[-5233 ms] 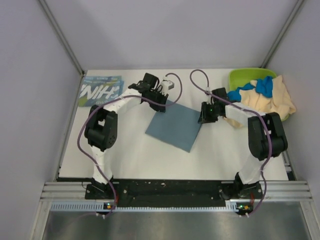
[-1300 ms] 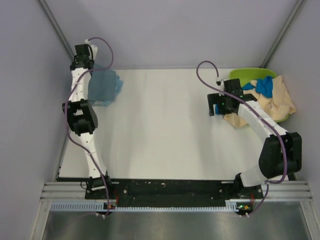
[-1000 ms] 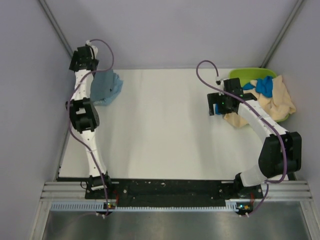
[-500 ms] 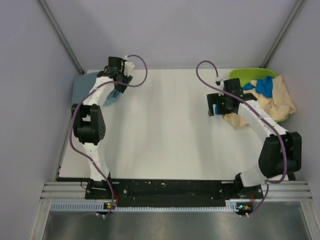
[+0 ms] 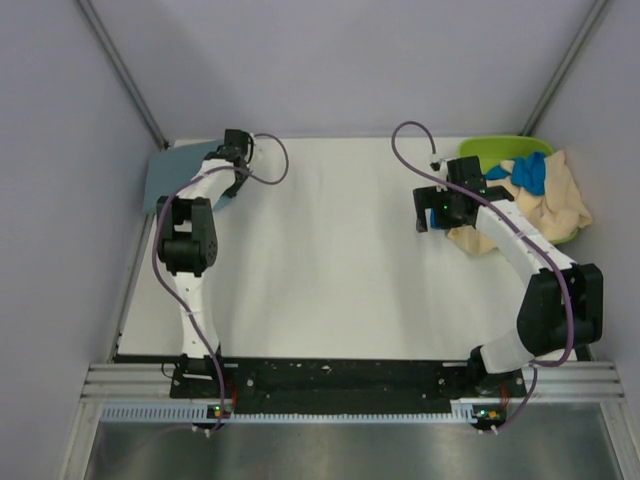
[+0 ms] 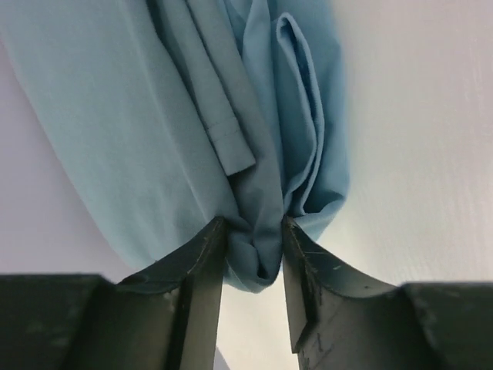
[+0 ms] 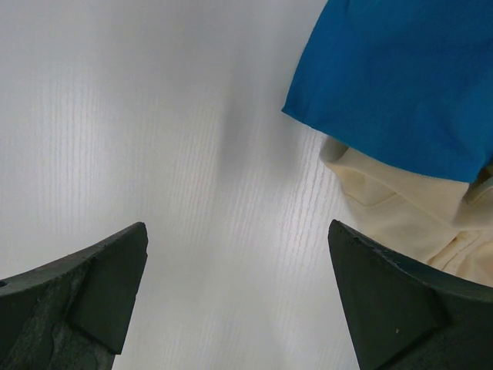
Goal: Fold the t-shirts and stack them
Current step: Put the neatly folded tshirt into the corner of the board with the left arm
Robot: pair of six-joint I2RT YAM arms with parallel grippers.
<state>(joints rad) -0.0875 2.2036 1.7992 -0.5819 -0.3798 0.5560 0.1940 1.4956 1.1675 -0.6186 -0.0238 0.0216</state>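
Note:
A slate-blue t-shirt [image 5: 178, 178] lies at the table's far left corner, partly over the edge. My left gripper [image 5: 230, 170] is at its right side. In the left wrist view a bunched fold of that shirt [image 6: 258, 231] sits pinched between both fingers [image 6: 202, 266], so the left gripper [image 6: 254, 258] is shut on it. My right gripper [image 5: 430, 218] hovers wide open over bare table, left of a bright blue t-shirt [image 5: 527, 172] and a cream-beige t-shirt [image 5: 552, 205]. The right wrist view shows the open right gripper [image 7: 239, 289], the bright blue t-shirt [image 7: 400, 85] and the cream-beige t-shirt [image 7: 400, 208].
A lime-green tub [image 5: 500, 150] stands at the far right corner, with the blue and cream shirts spilling out of it. Grey walls close in the table on the left, back and right. White tabletop [image 5: 330, 250] lies between the two arms.
The left gripper swung from the far left corner rightward along the back edge and closed on a fold of the slate-blue shirt. The right arm has moved up and to the right.

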